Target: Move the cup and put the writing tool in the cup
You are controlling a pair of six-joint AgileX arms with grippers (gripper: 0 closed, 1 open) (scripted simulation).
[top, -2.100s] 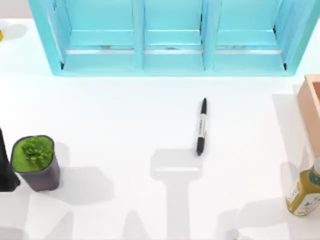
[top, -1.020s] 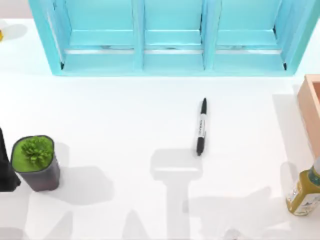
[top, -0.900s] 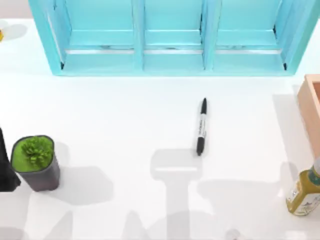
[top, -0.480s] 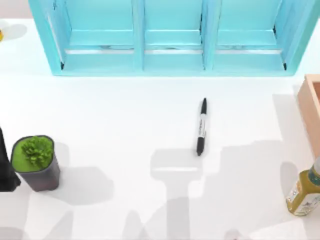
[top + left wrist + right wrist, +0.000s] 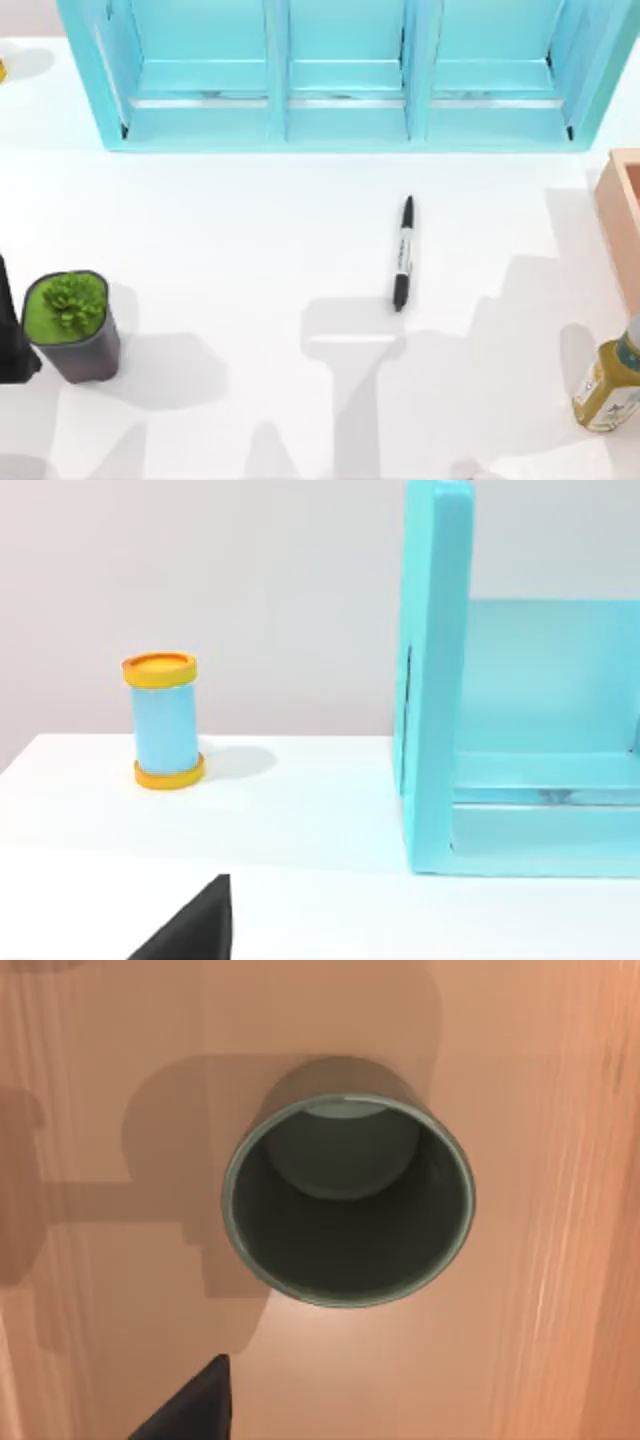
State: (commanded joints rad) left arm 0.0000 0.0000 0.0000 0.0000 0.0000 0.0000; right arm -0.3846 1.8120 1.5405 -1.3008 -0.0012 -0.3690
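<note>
Now the right arm looks straight down into the cup [image 5: 348, 1200] (standing upright on a wooden surface [image 5: 120, 1340]) and should descend centred on its rim, though I cannot tell how open the fingers are.

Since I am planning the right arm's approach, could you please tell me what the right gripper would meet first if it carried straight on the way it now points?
Most likely the cup: the right wrist view looks down into its open mouth as it stands upright on a tan wooden surface. How far off it is remains unclear.

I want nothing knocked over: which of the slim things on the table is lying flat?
The marker, flat mid-table. The bottle at the right edge stands upright, as does the yellow-capped tube.
</note>
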